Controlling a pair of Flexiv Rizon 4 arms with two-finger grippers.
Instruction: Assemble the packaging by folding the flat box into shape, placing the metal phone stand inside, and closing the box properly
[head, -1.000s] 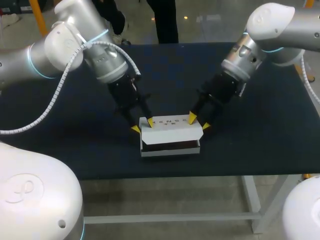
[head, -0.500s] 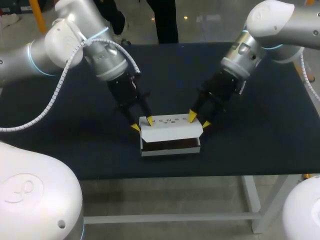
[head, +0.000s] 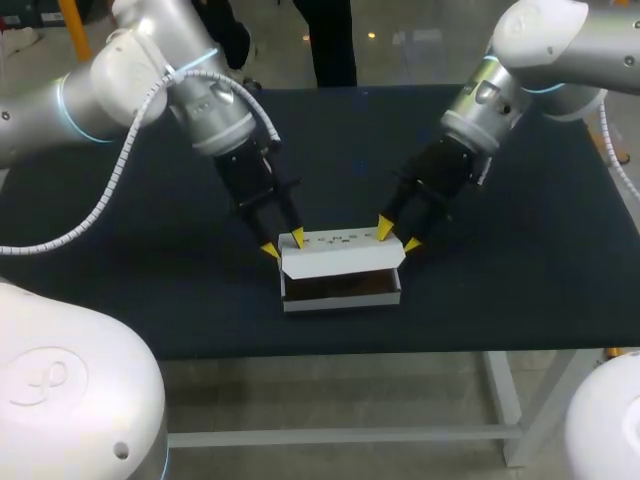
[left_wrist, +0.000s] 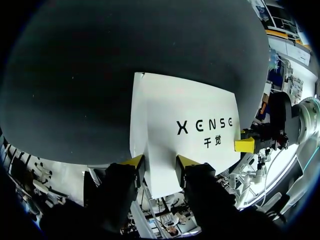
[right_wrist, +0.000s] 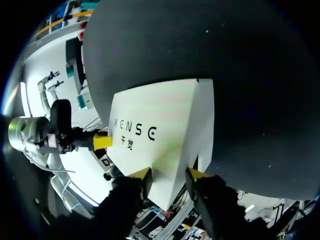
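The white box (head: 340, 302) stands near the table's front edge, its printed lid (head: 340, 252) tilted over a dark interior. What lies inside is hidden. My left gripper (head: 283, 243) is at the lid's left end, open, one yellow tip over the lid and one outside the box. My right gripper (head: 398, 236) stands the same way at the right end, also open. In the left wrist view the lid (left_wrist: 185, 125) runs between the gripper's (left_wrist: 162, 162) spread fingers. The right wrist view shows the lid (right_wrist: 160, 135) between that gripper's (right_wrist: 170, 175) fingers.
The dark table (head: 520, 270) stretches to both sides and behind the box. Its front edge lies just below the box. Each wrist view shows a yellow fingertip (left_wrist: 245, 145) of the other arm at the lid's far end.
Both grippers have shifted slightly toward the far side of the table. The lid has tipped back a little with them, and more of the dark interior shows.
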